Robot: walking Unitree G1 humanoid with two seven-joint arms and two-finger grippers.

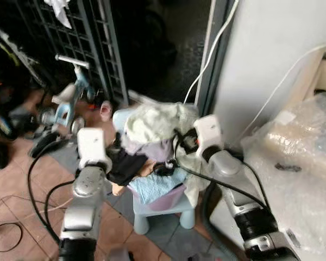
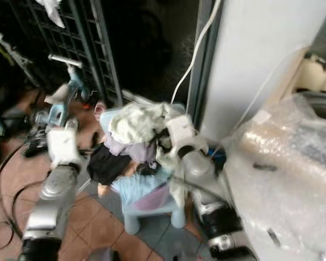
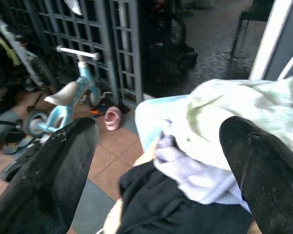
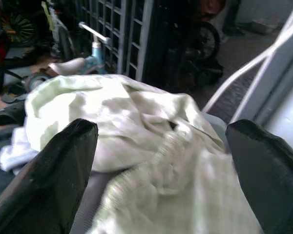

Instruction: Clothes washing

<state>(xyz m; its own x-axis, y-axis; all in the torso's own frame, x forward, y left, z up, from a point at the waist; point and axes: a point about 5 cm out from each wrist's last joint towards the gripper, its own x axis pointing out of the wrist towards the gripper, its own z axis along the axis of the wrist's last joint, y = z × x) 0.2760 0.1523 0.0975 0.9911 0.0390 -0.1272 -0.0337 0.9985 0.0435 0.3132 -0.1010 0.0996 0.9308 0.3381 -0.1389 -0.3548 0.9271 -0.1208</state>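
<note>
Both grippers, left and right, pointed forward, open, on either side of the laundry basket, apparently to seize the heaped clothes

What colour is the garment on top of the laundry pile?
Pale green, almost cream. The garment shows best in the right wrist view, lying between the open right gripper fingers.
</note>
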